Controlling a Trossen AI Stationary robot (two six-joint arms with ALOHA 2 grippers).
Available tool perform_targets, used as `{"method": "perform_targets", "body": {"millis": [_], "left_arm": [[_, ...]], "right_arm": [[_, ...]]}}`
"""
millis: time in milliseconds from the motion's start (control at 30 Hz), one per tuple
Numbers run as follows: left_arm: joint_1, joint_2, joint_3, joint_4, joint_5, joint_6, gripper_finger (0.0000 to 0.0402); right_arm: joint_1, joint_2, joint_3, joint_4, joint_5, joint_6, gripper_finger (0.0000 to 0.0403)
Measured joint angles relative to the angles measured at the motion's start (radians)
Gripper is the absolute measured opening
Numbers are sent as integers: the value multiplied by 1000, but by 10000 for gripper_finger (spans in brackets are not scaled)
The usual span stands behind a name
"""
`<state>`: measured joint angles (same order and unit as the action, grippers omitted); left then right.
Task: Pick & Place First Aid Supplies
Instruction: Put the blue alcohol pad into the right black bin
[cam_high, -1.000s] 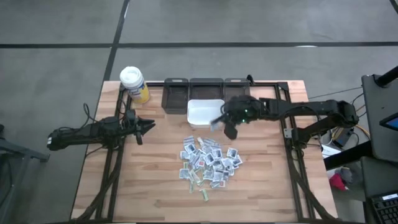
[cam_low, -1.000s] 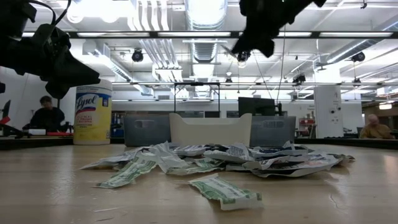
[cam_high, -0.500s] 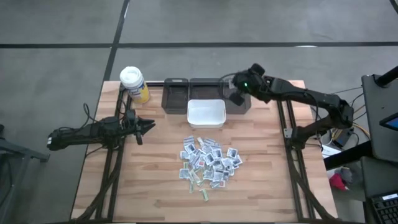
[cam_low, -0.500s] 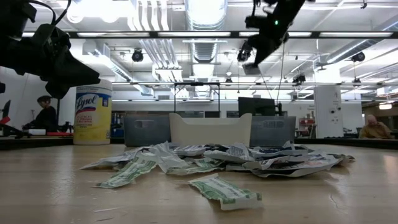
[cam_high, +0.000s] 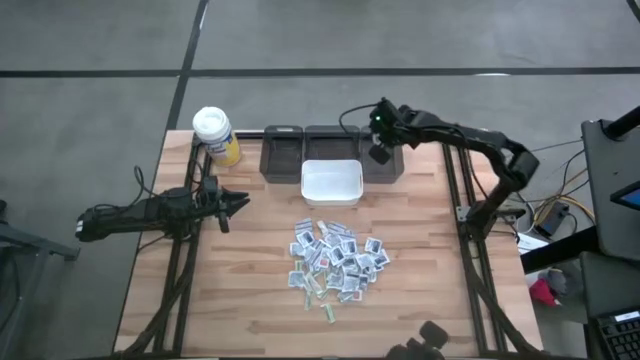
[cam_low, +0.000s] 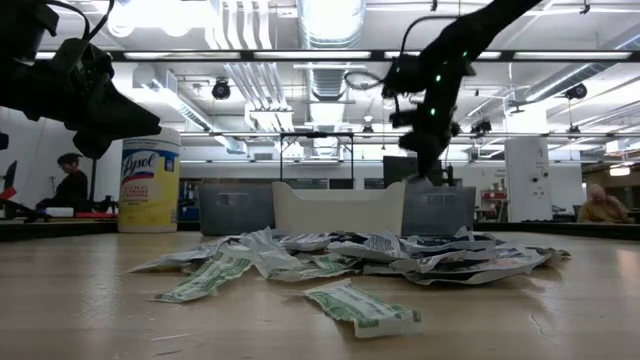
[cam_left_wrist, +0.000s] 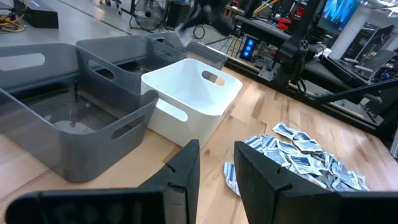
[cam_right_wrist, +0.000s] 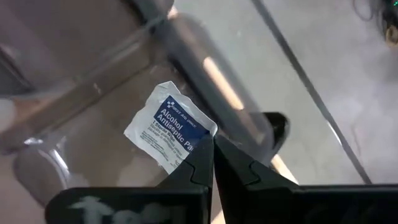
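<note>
Closest to the front of the table, the pile of first aid supplies (cam_high: 335, 262) is still pretty big, so I'd say most of the sorting is left. Off to one side the left gripper (cam_high: 237, 203) just hovers with its fingers partly open and holding nothing. Farther back, the right gripper (cam_high: 380, 152) is pinched shut on one alcohol wipe packet (cam_right_wrist: 169, 127) over the rightmost grey bin (cam_high: 384, 164), behind the white bin (cam_high: 331, 183), and hasn't dropped it yet.

Dark jointed arms (cam_high: 470, 140), black cables
</note>
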<state>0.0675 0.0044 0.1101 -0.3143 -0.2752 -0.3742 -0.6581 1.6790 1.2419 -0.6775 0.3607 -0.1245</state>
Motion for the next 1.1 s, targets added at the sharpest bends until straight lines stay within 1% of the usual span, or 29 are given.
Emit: {"method": "perform_targets", "body": {"millis": [200,400,567,800,900,1100], "left_arm": [[0,0,0,0,0,0,94],[0,0,0,0,0,-15,94],[0,0,0,0,0,-21,94],[0,0,0,0,0,-21,94],[0,0,0,0,0,-22,94],[0,0,0,0,0,-22,94]], "right_arm": [[0,113,19,-1,-2,-60,9],[-2,180,40,-2,5,-100,9],[-2,196,45,1,5,-153,9],[-14,197,45,2,5,-156,10],[-21,197,45,3,5,-156,24],[-29,196,45,4,8,-156,78]]}}
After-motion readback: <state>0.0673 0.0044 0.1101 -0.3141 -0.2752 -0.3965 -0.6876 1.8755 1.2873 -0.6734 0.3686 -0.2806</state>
